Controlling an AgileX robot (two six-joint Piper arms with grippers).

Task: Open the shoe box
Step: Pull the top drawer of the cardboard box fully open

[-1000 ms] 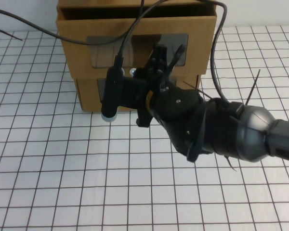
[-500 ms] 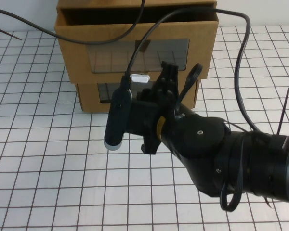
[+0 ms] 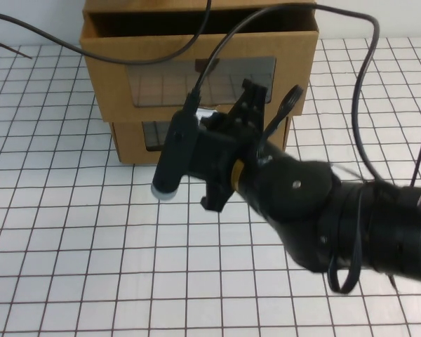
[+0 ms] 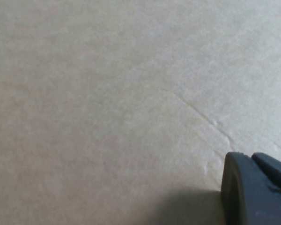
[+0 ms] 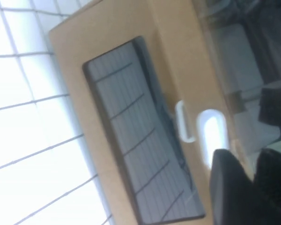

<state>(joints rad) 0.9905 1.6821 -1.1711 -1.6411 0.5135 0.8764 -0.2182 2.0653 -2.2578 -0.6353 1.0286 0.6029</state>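
At table centre, just short of the cardboard front, the right gripper (image 5: 249, 182) is hovering with its jaws standing a little apart and nothing between them: released, gripping nothing. A small white handle (image 3: 205, 111) is sitting just beside its tips, toward the robot's left, not touching as far as the wrist view shows. The handle's long axis is running across the box front, so a pull would come straight back toward the robot. The shoe box (image 3: 112, 77) is standing on the gridded table (image 3: 91, 246) at the far edge, two tiers, each with a dark window (image 3: 161, 86), the upper front overhanging the lower. The right arm is plainly the nearer. The left gripper (image 4: 255, 192) is out of the high view, close against a plain tan surface; grip cannot be told. No brand, label or writing is readable.
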